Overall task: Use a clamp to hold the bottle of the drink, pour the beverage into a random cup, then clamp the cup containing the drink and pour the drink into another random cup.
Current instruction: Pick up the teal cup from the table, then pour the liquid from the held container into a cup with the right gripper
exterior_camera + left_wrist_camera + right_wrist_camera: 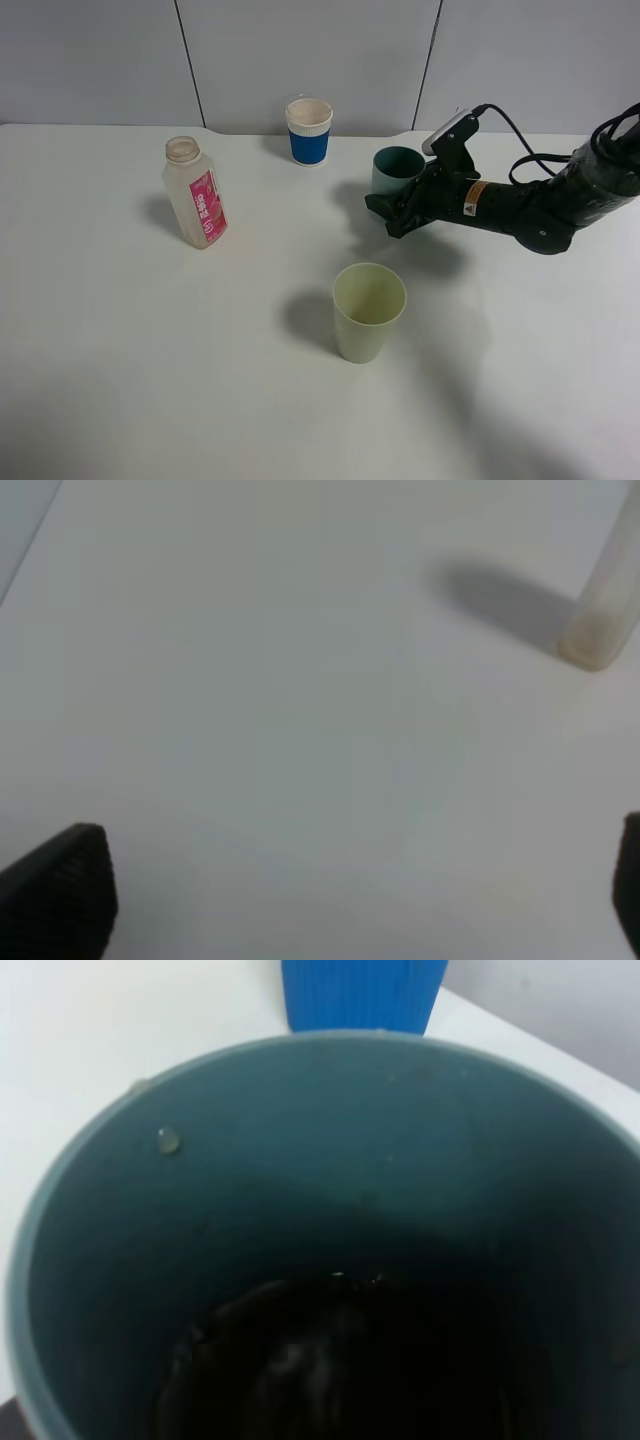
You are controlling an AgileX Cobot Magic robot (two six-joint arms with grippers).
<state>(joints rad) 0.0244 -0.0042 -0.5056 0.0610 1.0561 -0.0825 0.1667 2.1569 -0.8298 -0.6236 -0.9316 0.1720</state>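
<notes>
Right wrist view is peering into the teal cup [300, 1160], something dark, likely drink, lying inside; the right hand [395, 212] is clamping it low, holding it upright for lifting; the yellow-green cup [369, 310] is waiting near the hand's side for the pour; the bottle [197, 195] is standing well ahead; the left hand [345, 890] is hanging open above the surface [250, 680].

Blue-banded white cup [309, 131] near far edge, white table [120, 380], grey wall panels [90, 60]

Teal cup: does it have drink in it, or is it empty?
Holds a little, apparently: the right wrist view shows a dark, glinting pool low in the teal cup, far below its rim.
</notes>
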